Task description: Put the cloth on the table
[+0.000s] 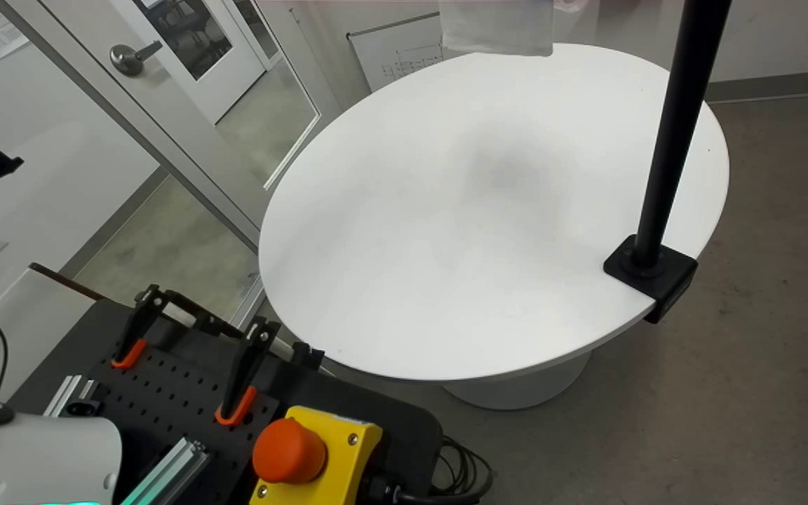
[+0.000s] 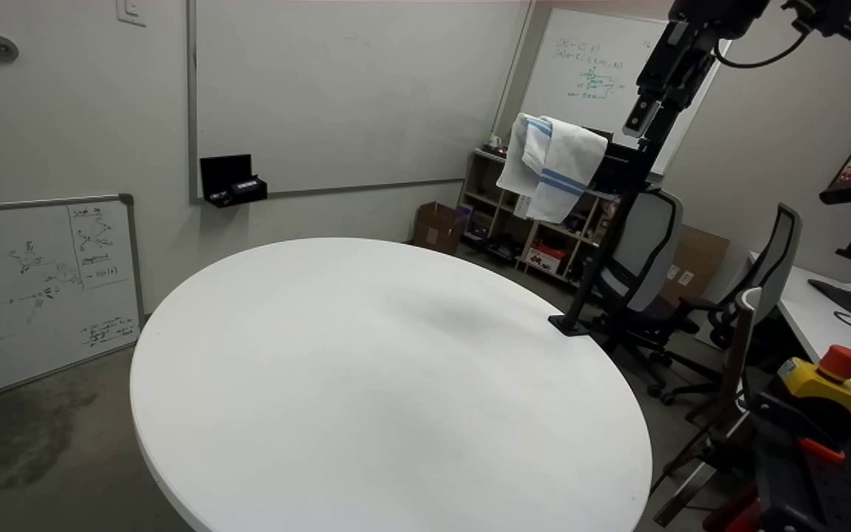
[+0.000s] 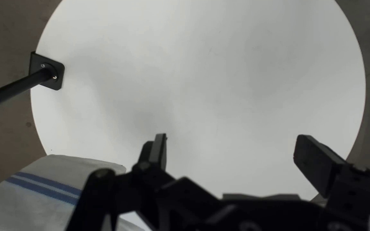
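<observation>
The cloth (image 2: 562,162) is white with blue stripes. It hangs draped over a dark horizontal arm on the black pole, above the far side of the round white table (image 2: 366,384). Its lower edge (image 1: 499,28) shows at the top of an exterior view, and part of it (image 3: 40,192) shows at the lower left of the wrist view. My gripper (image 3: 231,138) is open, with nothing between its fingers, and points down over the table (image 3: 230,70). In an exterior view the gripper (image 2: 641,120) is high up, to the right of the cloth and apart from it.
The black pole (image 1: 677,133) is clamped to the table edge and rises beside the cloth; its base (image 3: 48,72) shows in the wrist view. A yellow box with a red button (image 1: 334,449) sits on the robot's stand. Office chairs (image 2: 640,244) and shelves (image 2: 499,199) stand behind.
</observation>
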Controlling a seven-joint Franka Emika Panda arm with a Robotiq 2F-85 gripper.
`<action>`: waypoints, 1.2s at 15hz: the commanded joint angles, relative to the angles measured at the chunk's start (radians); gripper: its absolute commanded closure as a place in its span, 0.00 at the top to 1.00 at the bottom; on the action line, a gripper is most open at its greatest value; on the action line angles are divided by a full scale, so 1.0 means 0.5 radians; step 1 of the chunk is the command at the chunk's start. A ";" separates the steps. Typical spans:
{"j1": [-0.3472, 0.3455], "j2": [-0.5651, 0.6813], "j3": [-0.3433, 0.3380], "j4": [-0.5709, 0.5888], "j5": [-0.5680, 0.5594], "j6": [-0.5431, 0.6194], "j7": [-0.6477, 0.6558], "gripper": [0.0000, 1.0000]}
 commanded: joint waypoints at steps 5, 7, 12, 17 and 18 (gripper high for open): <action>-0.083 0.147 -0.017 0.213 -0.052 0.284 0.270 1.00; -0.115 0.216 -0.013 0.280 -0.100 0.387 0.348 1.00; -0.215 0.397 -0.015 0.447 -0.375 0.538 0.723 1.00; -0.255 0.554 -0.085 0.633 -0.587 0.541 1.068 1.00; -0.254 0.586 -0.105 0.670 -0.624 0.533 1.130 1.00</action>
